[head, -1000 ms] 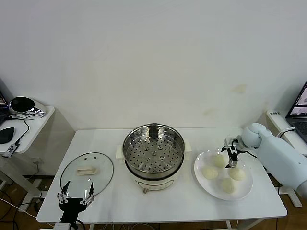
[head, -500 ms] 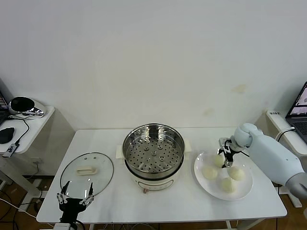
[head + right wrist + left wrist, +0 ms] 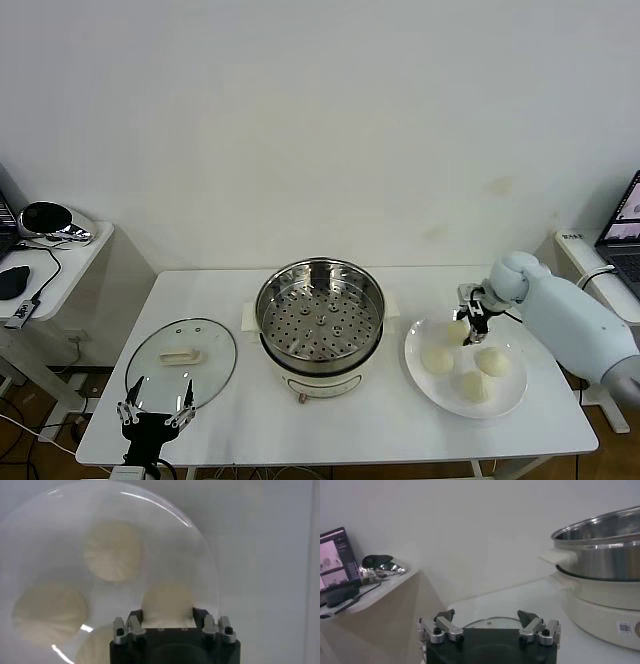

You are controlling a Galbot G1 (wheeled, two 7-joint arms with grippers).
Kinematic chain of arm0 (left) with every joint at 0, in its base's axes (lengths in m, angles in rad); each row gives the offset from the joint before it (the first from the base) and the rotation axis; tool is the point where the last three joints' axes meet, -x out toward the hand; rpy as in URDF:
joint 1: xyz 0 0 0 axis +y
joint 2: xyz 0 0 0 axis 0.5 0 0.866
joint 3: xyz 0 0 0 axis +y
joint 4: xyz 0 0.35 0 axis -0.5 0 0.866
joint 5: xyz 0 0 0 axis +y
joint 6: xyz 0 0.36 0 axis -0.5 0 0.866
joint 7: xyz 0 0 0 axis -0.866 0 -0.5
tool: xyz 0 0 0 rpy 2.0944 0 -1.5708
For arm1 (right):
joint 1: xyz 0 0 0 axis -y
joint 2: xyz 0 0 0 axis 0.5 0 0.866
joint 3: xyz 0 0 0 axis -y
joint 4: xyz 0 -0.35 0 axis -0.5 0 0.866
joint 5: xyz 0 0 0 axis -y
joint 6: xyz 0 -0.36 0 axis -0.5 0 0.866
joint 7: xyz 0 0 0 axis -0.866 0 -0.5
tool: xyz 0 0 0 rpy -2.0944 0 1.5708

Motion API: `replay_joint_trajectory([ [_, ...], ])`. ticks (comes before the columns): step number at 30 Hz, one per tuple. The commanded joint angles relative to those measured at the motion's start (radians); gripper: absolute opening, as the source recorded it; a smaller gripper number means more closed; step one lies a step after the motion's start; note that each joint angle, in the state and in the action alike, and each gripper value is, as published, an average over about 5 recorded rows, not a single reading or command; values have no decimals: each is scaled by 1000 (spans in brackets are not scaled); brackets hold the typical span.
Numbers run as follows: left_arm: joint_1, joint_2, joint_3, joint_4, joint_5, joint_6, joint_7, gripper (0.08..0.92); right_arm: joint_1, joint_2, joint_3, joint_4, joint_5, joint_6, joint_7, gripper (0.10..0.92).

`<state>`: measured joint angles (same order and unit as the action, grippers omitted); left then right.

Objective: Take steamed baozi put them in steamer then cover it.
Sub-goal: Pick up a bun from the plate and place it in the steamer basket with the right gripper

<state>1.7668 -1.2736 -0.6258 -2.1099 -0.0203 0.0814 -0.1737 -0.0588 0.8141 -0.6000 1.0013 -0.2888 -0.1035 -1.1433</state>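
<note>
Stainless steel catches my eye first from the head camera: the steamer [image 3: 320,318] sits uncovered mid-table, its perforated tray bare. Left of it lies the glass lid [image 3: 181,362], and my left gripper [image 3: 157,412] hangs at the near left edge, fingers spread. On the right, the white plate [image 3: 507,399] carries the baozi [image 3: 438,359]; my right gripper [image 3: 473,322] is down on the far bun [image 3: 457,331].

My left wrist camera shows that gripper's fingers [image 3: 444,622] wide apart, the lid's rim [image 3: 492,622] just beyond, the steamer to one side.

My right wrist camera shows the fingers [image 3: 135,619] pinching one bun [image 3: 168,600] on both sides, three others around it on the plate [image 3: 202,565].
</note>
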Motion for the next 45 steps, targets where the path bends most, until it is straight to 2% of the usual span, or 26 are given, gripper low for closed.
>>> replay_joint_trajectory([
  [1,1,4,0,-1,-1,0,0,823,186,-109,-111,138,152,6,-26,623],
  [8,-7,14,2,0,-8,-5,0,823,476,-100,-256,162,322,52,-51,628],
  [15,-10,20,-4,9,-13,-21,-1,823,668,50,-407,153,463,137,-12,630],
  [24,-16,20,-22,22,-22,-25,0,823,677,296,-526,98,501,324,21,641],
  [30,-19,19,-29,31,-23,-26,0,823,638,417,-587,59,432,458,28,652],
  [45,-18,12,-40,42,-25,-33,0,823,505,531,-613,-48,27,703,125,655],
])
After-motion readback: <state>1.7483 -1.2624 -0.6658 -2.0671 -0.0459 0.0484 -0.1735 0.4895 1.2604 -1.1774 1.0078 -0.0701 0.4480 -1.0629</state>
